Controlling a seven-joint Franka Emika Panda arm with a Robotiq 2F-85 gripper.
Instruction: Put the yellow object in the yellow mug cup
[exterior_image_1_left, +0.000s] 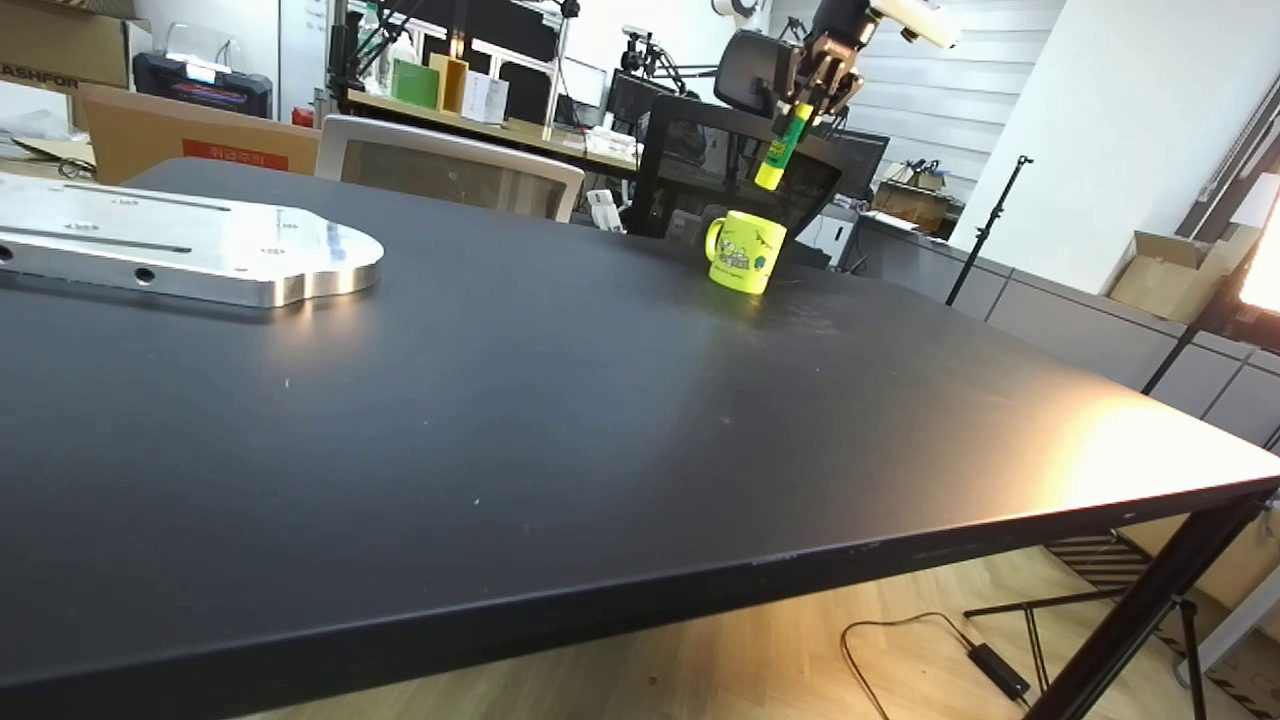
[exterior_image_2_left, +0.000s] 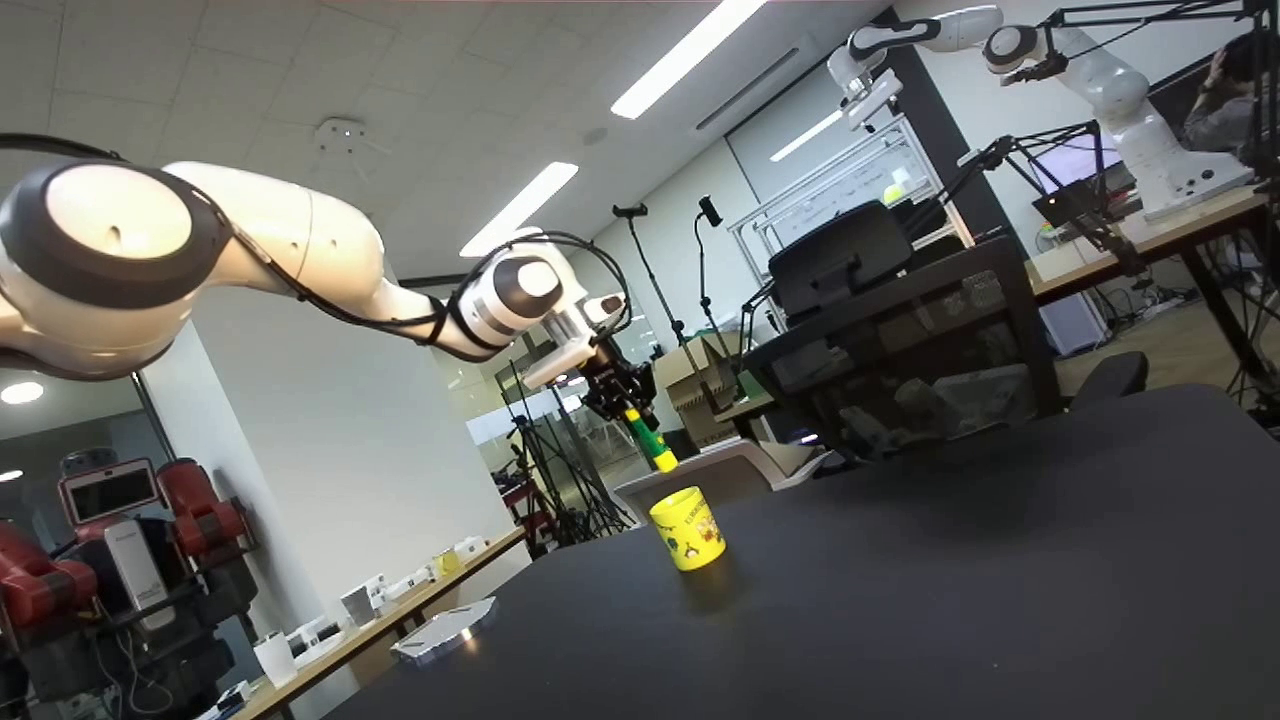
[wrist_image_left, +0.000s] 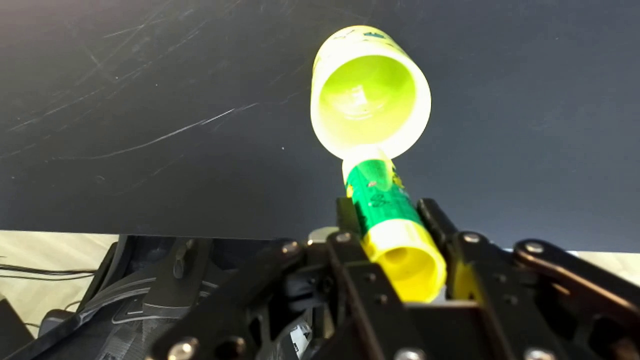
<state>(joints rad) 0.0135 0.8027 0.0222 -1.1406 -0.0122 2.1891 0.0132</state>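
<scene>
Yellow glue stick (wrist_image_left: 392, 217) above mug (wrist_image_left: 371, 95), pre-insertion.
Gripper (wrist_image_left: 387, 212) clamped on it; long axis aims up-frame (wrist view), tip overlapping rim's lower edge; prob. needs shift up-frame, then down.

"Where was the mug (exterior_image_1_left: 745, 252) placed?"

"It was stood on the surface (exterior_image_1_left: 560, 430), near the far edge in an exterior view, with its handle (exterior_image_1_left: 713, 240) turned to the left there."

"And the stick (wrist_image_left: 380, 195)?"

"It was held at a slant between the jaws, gripped from both sides, above the mug and apart from it in both exterior views; in the wrist view, the side of the mug towards the jaws was partly overlapped by it."

"Was anything else set out?"

"A plate (exterior_image_1_left: 190, 240) was laid on the surface, well to the left of the mug in both exterior views. Behind the surface, a chair (exterior_image_1_left: 450, 182) was placed."
</scene>
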